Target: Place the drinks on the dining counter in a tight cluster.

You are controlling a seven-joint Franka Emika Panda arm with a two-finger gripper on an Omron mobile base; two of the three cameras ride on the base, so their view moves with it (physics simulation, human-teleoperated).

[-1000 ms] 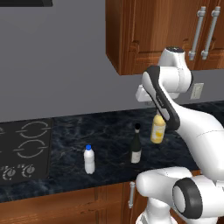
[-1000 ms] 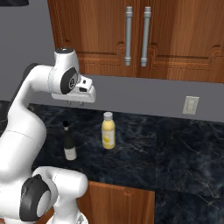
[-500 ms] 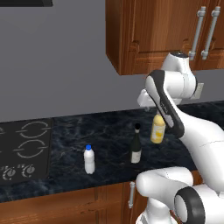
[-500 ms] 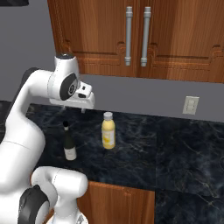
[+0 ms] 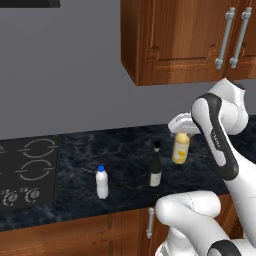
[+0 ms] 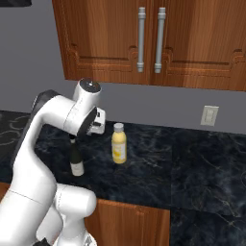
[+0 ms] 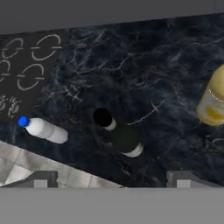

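Since the earlier frames the arm had lowered its hand and moved it to the right, toward the juice bottle [image 6: 118, 143]; none of the three drinks had shifted. Its jaws stood spread and released, grasping nothing. All three bottles stood upright on the black counter [image 5: 125, 150] that carried a cooktop [image 5: 27, 170] at its left end. Farthest right and nearer the wall was the juice bottle, with the wine bottle left of it and nearer the front edge, a small gap between them. Well apart to the left, close to the cooktop, stood the white blue-capped bottle [image 5: 102, 182]
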